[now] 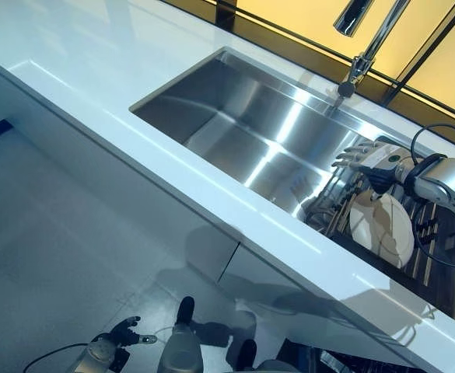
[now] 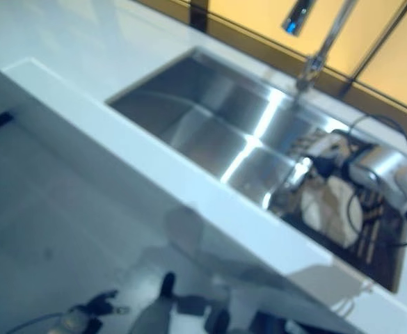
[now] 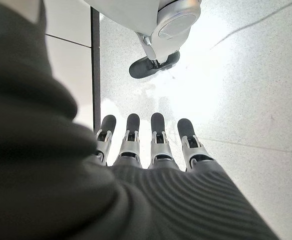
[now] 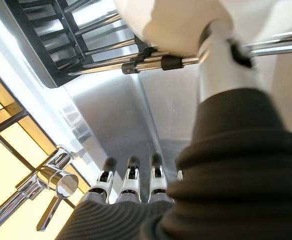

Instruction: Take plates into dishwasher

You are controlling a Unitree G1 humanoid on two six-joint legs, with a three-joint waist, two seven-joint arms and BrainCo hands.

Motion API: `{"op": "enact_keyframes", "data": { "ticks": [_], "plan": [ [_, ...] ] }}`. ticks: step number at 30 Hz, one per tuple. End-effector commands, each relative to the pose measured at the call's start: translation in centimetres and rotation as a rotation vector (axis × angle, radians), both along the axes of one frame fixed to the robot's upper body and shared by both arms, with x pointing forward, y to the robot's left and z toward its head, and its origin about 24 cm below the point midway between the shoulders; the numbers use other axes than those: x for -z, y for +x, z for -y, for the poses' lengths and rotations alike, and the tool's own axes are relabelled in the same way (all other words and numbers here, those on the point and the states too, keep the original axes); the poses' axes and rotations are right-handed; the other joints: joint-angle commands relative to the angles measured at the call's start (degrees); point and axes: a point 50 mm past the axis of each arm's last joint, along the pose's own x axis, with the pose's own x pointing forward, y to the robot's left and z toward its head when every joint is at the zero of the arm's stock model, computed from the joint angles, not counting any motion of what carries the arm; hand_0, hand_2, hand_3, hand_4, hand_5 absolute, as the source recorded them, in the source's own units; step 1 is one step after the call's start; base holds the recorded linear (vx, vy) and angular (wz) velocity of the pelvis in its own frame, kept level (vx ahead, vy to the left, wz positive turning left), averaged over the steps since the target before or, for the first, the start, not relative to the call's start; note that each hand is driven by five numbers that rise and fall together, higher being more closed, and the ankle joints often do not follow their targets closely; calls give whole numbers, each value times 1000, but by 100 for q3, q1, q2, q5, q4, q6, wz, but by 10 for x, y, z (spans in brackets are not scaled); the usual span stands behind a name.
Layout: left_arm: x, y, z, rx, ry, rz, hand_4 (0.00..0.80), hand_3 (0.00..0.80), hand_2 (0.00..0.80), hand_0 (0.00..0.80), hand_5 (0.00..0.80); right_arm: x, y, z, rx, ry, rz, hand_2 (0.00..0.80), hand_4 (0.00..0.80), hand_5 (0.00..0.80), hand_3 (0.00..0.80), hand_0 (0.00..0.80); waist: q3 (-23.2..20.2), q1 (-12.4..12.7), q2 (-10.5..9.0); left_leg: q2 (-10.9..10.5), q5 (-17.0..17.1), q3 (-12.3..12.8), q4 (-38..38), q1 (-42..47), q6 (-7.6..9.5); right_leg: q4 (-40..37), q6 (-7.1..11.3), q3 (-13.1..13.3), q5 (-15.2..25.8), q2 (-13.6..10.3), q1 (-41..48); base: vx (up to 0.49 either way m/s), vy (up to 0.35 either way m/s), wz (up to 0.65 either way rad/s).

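Note:
A cream plate lies in a dark dish rack (image 1: 437, 256) at the right end of the steel sink (image 1: 235, 116). My right hand (image 1: 376, 159) hovers just above the plate with its fingers straight, pointing over the sink basin. In the right wrist view its fingers (image 4: 131, 180) are stretched out and empty, and its thumb (image 4: 218, 70) reaches against the rim of a plate (image 4: 175, 20) above the rack's bars (image 4: 111, 35). My left hand (image 1: 122, 336) hangs low by the floor, and its fingers (image 3: 158, 140) are straight and empty.
A white counter (image 1: 95, 70) runs around the sink. A chrome tap (image 1: 363, 47) rises behind the basin, close to my right hand. White cabinet fronts (image 1: 134, 194) drop below the counter edge. A dark opening (image 1: 344, 364) shows under the counter at the lower right.

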Motion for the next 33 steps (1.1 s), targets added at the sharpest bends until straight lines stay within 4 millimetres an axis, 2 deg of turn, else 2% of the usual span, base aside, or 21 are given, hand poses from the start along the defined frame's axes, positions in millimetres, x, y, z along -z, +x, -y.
{"op": "enact_keyframes", "data": {
  "ticks": [1, 2, 3, 5, 6, 8, 11, 16, 19, 22, 23, 27, 33],
  "plan": [
    [-11, 16, -7, 43, 41, 53, 0, 0, 0, 0, 0, -24, -1, 4, -3, -15, 55, 326, 326, 326, 326, 326, 0, 118, -178, -51, -626, 326, 8, 330, 125, 563, 106, 80, -43, -153, -559, 0, 0, 0],
    [-11, 16, -8, 42, 42, 55, 0, 0, 0, 0, 0, -25, -1, 5, 0, -14, 54, 424, 424, 424, 424, 424, 2, 114, -187, -53, -624, 332, 6, 328, 126, 560, 104, 83, -38, -150, -561, 0, 0, 0],
    [-11, 16, -8, 41, 42, 56, 0, 0, 0, 0, 0, -26, -1, 5, 1, -12, 57, 405, 405, 405, 405, 405, 0, 109, -197, -53, -626, 338, 2, 332, 126, 552, 102, 91, -36, -147, -559, 0, 0, 0],
    [-11, 16, -8, 38, 40, 56, 0, 0, 0, 0, 0, -26, -2, 6, 2, -7, 65, 100, 100, 100, 100, 100, -4, 93, -202, -47, -628, 351, 1, 333, 126, 549, 104, 101, -33, -146, -563, 0, 0, 0],
    [-11, 15, -8, 35, 39, 57, 0, 0, 0, 0, 0, -28, -2, 8, 15, 12, 84, 0, 0, 0, 0, 0, -12, 82, -207, -46, -626, 360, -1, 333, 125, 547, 108, 109, -28, -145, -567, 0, 0, 0],
    [-11, 15, -8, 32, 36, 56, 0, 0, 0, 0, 0, -29, -2, 11, 41, 51, 104, 0, 0, 0, 0, 0, -27, 66, -216, -40, -634, 374, -7, 349, 121, 535, 119, 126, -21, -143, -562, 0, 0, 0],
    [-9, 13, -4, 20, 23, 59, 0, 0, 0, 0, 0, -37, -2, 18, 119, 210, 183, 0, 0, 0, 0, 0, -38, 18, -199, -38, -637, 395, -11, 363, 130, 532, 118, 161, -16, -136, -559, -1, 29, -1],
    [-3, 9, 4, -14, -9, 65, 0, 0, 0, 0, 0, -49, -8, 41, 255, 584, 371, 0, 0, 0, 0, 0, -39, -99, -115, -37, -672, 452, -11, 413, 146, 556, 121, 227, -29, -138, -548, 11, 72, -3],
    [2, 3, 7, -41, -22, 59, 0, 0, 0, 0, 0, -48, -18, 62, 399, 936, 435, 0, 0, 0, 0, 0, -21, -216, -53, -43, -706, 499, -11, 442, 158, 595, 110, 284, -48, -142, -568, 8, 74, -6],
    [5, 0, 9, -62, -33, 57, 0, 0, 0, 0, 0, -35, -22, 70, 496, 1239, 411, 0, 0, 0, 0, 0, 7, -311, 2, -56, -738, 541, 0, 451, 161, 627, 92, 338, -64, -152, -603, -13, 69, -7],
    [6, 1, 10, -70, -38, 57, 0, 0, 0, 0, 0, -24, -23, 73, 542, 1342, 379, 0, 0, 0, 0, 0, 25, -348, 29, -60, -754, 570, 9, 451, 160, 645, 82, 348, -70, -162, -626, -26, 64, -4],
    [7, 1, 11, -82, -42, 56, 0, 0, 0, 0, 0, -3, -26, 84, 651, 1456, 313, 0, 0, 0, 0, 0, 41, -419, 84, -94, -794, 622, 34, 468, 166, 654, 72, 379, -65, -189, -649, -11, 45, -6],
    [9, 0, 16, -67, -41, 52, 0, 0, 0, 0, 0, 13, -24, 91, 726, 1416, 154, 0, 0, 0, 0, 0, 60, -386, 120, -183, -842, 646, 106, 516, 200, 645, 82, 386, -25, -258, -604, 23, 40, -12]
  ]
}}
